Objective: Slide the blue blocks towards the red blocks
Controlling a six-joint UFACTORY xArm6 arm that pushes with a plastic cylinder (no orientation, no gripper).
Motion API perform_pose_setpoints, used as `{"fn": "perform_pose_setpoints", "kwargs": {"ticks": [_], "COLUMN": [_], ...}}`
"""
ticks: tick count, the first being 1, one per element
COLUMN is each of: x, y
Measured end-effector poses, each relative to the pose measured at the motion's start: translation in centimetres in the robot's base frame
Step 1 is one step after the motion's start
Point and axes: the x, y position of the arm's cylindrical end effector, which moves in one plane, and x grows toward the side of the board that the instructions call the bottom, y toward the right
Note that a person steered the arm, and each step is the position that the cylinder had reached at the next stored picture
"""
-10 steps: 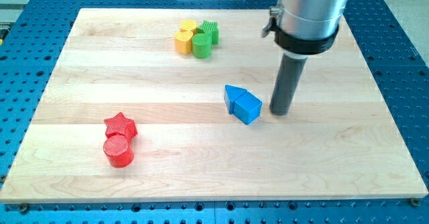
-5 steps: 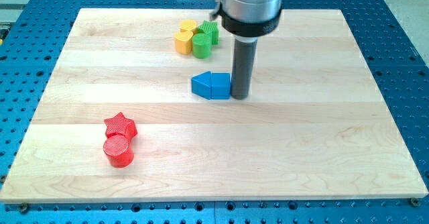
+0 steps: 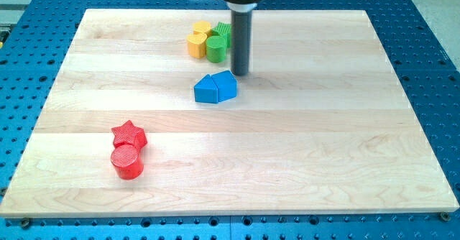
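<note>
Two blue blocks sit pressed together near the board's middle: a blue triangle [image 3: 206,90] on the left and a blue cube on the right. My tip [image 3: 240,74] stands just above and to the right of them, close to the cube's top right corner. A red star [image 3: 129,133] and a red cylinder [image 3: 127,161] sit touching at the lower left, far from the blue pair.
A cluster of two yellow blocks [image 3: 198,40] and two green blocks [image 3: 218,42] sits near the top edge, just left of my rod. The wooden board [image 3: 345,161] lies on a blue perforated table.
My tip swept left and up, pushing the blue pair left and slightly up while turning them. It now sits at their upper right. The red blocks have not moved.
</note>
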Motion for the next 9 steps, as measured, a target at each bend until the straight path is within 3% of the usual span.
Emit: {"fn": "perform_pose_setpoints", "kwargs": {"ticks": [2, 4, 7, 9], "x": [1.7, 3.9, 1.0, 2.1], "y": [1.8, -3.2, -10.1, -14.4]}}
